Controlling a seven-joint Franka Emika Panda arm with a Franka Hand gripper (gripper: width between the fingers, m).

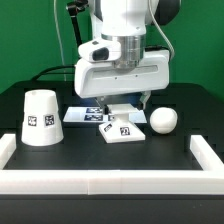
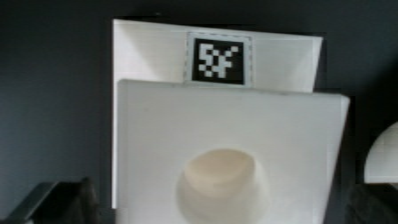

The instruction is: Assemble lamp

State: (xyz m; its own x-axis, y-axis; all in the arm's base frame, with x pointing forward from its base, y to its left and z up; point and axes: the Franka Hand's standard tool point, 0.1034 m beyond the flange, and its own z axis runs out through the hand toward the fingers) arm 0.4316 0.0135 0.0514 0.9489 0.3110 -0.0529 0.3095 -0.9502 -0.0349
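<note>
The flat square lamp base (image 1: 122, 125) lies on the black table in the middle, with a tag on its near face. My gripper (image 1: 121, 101) is lowered over it. In the wrist view the base (image 2: 222, 120) fills the frame, with its round socket (image 2: 224, 180) between my dark fingers (image 2: 80, 200). The jaws stand wide apart, one at each side edge of the base, with a thin dark gap at one side. The tapered shade (image 1: 41, 118) stands at the exterior view's left. The ball bulb (image 1: 163, 120) lies at the exterior view's right, and its edge shows in the wrist view (image 2: 384, 155).
The marker board (image 1: 88, 113) lies flat just behind the base. A white raised rim (image 1: 110, 176) borders the table along the near edge and both sides.
</note>
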